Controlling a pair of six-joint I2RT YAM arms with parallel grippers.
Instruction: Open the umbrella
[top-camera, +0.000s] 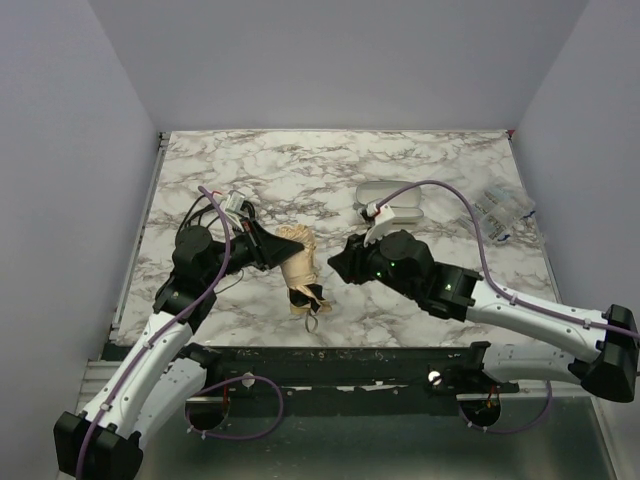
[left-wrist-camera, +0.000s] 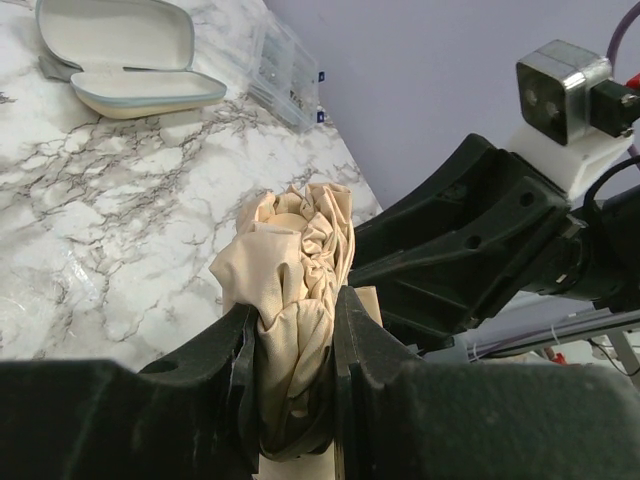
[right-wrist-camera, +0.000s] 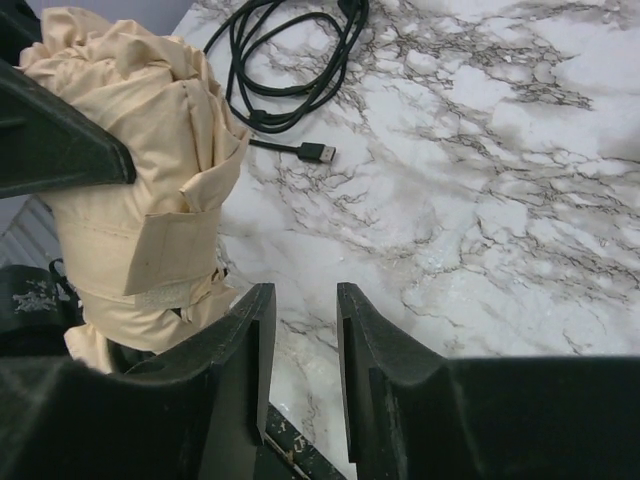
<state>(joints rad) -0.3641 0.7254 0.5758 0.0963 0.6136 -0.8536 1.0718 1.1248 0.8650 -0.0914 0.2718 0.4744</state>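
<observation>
The left hand (left-wrist-camera: 295, 310) is clamped on the bunched tan cloth of the umbrella (top-camera: 298, 262), which sits between the two arms near the table's front edge. The right hand (right-wrist-camera: 305, 295) stands slightly open just beside it, holding nothing. My worry is that with only cloth pinched, a pull could slide or tear the fabric, or the whole bundle could drop from the left hand. The table (top-camera: 400, 170) is glossy grey-veined marble and looks slippery. An open pale case (top-camera: 392, 203) and a black cable (right-wrist-camera: 290, 60) lie on it. Plain pale walls close in three sides.
</observation>
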